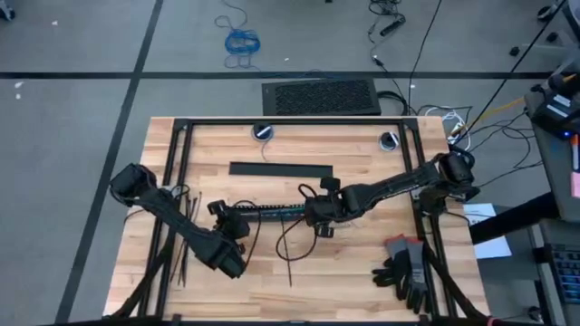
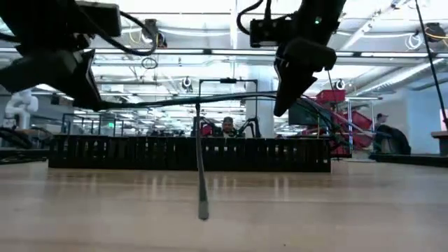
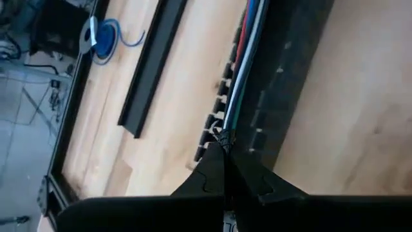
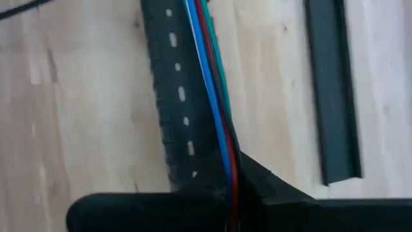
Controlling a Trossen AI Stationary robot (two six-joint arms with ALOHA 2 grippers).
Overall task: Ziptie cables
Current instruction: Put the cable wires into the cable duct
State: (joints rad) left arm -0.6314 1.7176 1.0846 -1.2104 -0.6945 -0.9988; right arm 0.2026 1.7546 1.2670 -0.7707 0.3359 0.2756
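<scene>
Low view: wooden tabletop (image 2: 294, 210), workshop beyond.

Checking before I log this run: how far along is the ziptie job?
Partway. Done: the cables are lifted and stretched over the slotted black tray, left hand shut on one end, right hand shut on the other; a ziptie is around the wires. In hand: keeping the bundle taut. The other zipties lie on the table by the left arm.
</scene>
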